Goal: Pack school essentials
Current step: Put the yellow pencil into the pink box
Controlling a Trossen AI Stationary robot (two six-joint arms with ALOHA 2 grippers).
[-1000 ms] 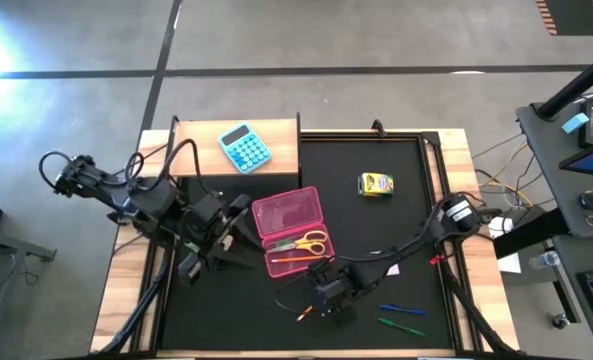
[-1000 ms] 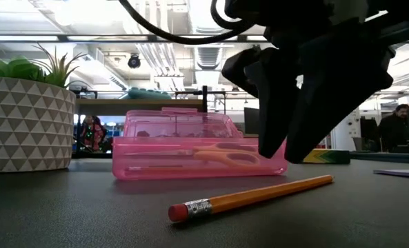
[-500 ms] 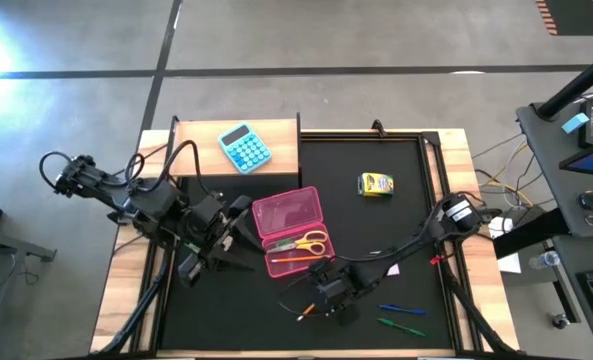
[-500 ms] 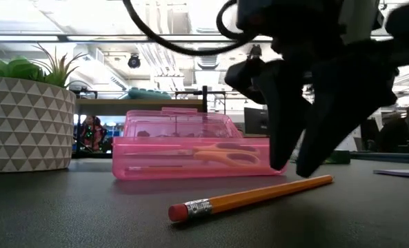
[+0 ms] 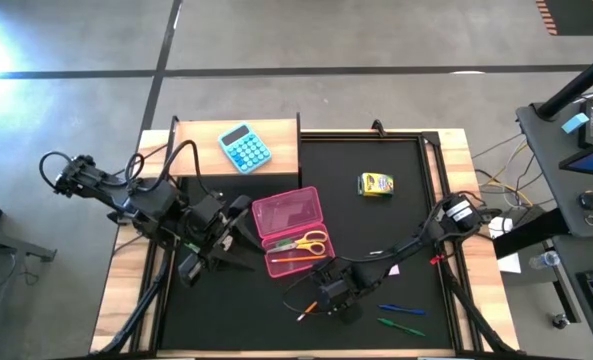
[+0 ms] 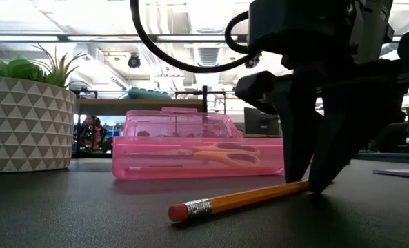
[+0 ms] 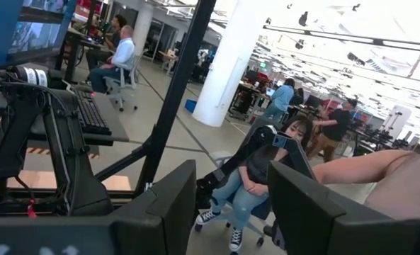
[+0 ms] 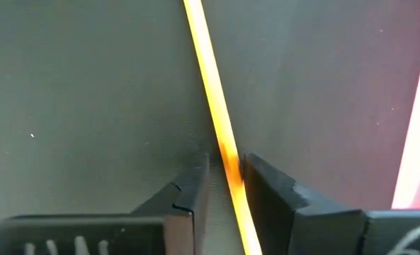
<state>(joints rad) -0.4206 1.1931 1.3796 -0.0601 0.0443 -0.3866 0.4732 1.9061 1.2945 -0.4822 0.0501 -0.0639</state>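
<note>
**Pencil between the fingers, most of the packing still to do**

At the left of the worktop the left claw waits by the pink case, tilted up off the mat, its fingers standing apart with nothing between them. The open case holds the yellow-handled scissors and one orange pencil; that much looks done.

Just in front of the case, the right claw is down on the mat with the second orange pencil running between its fingers. They sit close on either side of it, one touching, but I cannot tell whether the grip is firm. The pencil lies flat, not lifted.

Further right, the blue pen and green pen lie near the front edge, and the crayon box sits well back. All remain unpacked.
</note>
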